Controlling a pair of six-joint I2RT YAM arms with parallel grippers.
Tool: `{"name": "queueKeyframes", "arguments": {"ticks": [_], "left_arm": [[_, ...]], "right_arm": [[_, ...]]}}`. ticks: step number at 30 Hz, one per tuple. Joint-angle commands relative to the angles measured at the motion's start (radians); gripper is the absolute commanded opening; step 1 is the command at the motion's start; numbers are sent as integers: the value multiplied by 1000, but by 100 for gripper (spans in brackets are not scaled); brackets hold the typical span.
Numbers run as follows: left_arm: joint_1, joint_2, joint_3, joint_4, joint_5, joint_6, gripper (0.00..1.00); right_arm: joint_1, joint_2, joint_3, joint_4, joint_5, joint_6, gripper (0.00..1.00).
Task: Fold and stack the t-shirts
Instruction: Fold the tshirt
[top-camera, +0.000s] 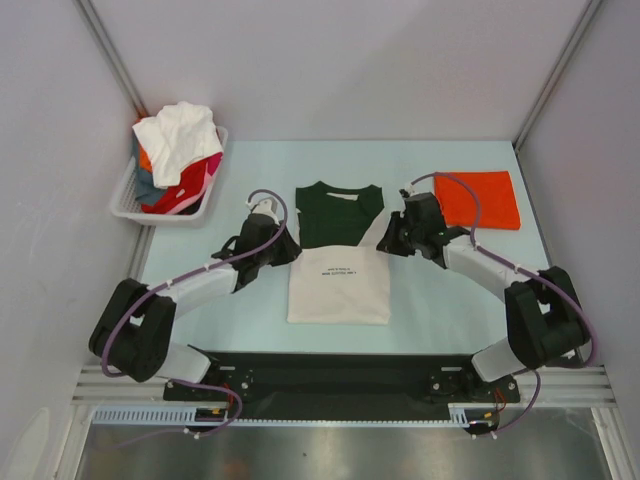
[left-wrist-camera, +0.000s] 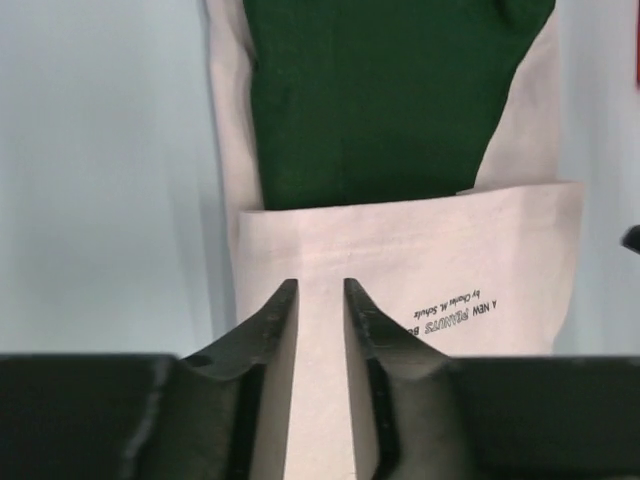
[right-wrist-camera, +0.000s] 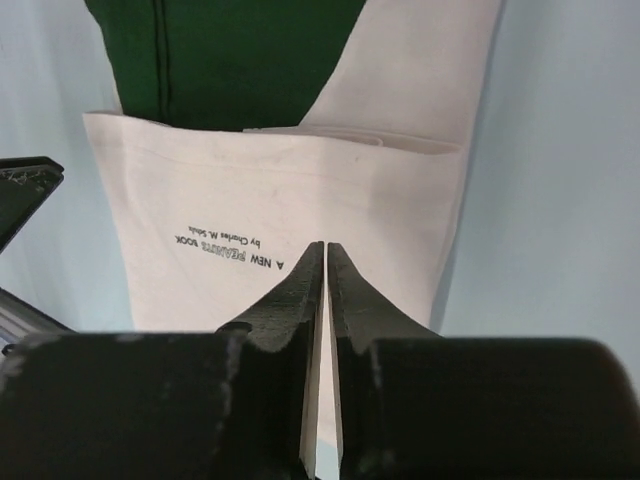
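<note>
Black fingers of the left gripper fill the foreground of the left wrist view, parted by a narrow gap through which cream cloth shows. The right gripper, seen from its own wrist, has its fingers drawn all but together, a hairline slit between them and nothing seen held. Both wrist cameras pick out what the overhead view leaves as a smudge: small dark print reading "A NEW PEANUTS BOOK", upside down, on the cream and dark green t-shirt. Only the overhead camera takes in the whole worktop. That shirt lies flat at its centre, a cream panel folded over the green. A folded orange-red t-shirt sits at the far right corner, and a white basket holding a heap of t-shirts, white, red and pink, stands at the far left corner. From the near edge the left arm and right arm reach inward, elbows splayed out, wrists low at the shirt's two side edges.
</note>
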Motion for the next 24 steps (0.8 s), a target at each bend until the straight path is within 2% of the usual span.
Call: {"name": "queueKeyframes", "arguments": {"ticks": [1,4,11,15,17,18,19,21,24], "left_arm": [[6,52,53,37,92,-13,27],[5,124,60,55,86,-28,24],[5,285,44,103,30,-56,18],[5,274,40,106,26,-57,17],[0,232,29,95,14,-50,23],[-8,177,18,88,-15,-43,32],[-12,152,17,62,-35,-31,36],[-26,94,8,27,-48,-19,45],[-41,-9,-23,-59,-68,-2,52]], "right_arm": [[-6,74,28,48,-77,36,8],[-46,155,26,68,-80,59,0],[-77,252,25,40,58,51,0],[-77,262,31,23,68,41,0],[-68,206,16,22,83,36,6],[-63,174,7,19,95,34,10],[-49,118,-15,16,106,28,22],[-39,59,-32,-16,121,24,27],[3,-48,-67,-88,129,16,34]]}}
